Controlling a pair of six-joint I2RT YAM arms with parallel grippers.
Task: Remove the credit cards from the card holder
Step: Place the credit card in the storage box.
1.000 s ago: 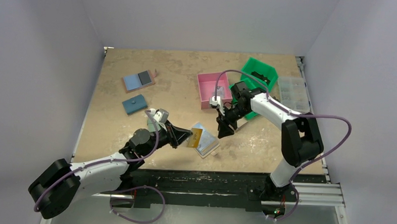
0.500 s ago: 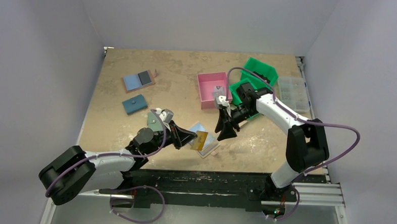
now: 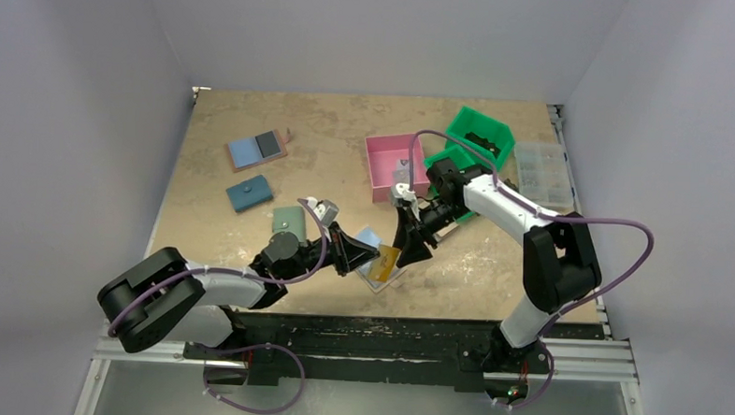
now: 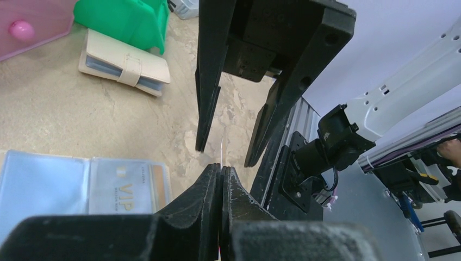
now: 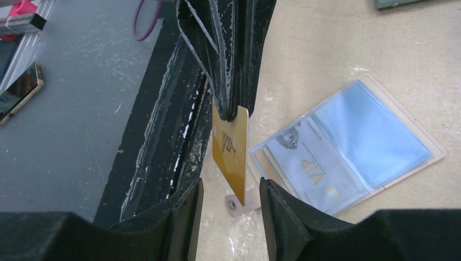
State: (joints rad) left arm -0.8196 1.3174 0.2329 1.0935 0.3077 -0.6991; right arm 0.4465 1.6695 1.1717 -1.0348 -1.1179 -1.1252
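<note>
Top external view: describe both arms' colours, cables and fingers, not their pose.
Both the left arm and right arm have white links, bulky black joints and a looping purple cable. The left gripper and right gripper carry black, tapering fingers; the left's are scuffed white.

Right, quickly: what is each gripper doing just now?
Left gripper: closed, holding the gold card.
Right gripper: open, one finger either side of that card.

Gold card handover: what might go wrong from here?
The left gripper pinches only one end of the gold card; if the open right gripper, straddling it, closes off-centre, the card may twist free and drop. The card holder lies unheld with a VIP card inside; pulling that could drag it.
</note>
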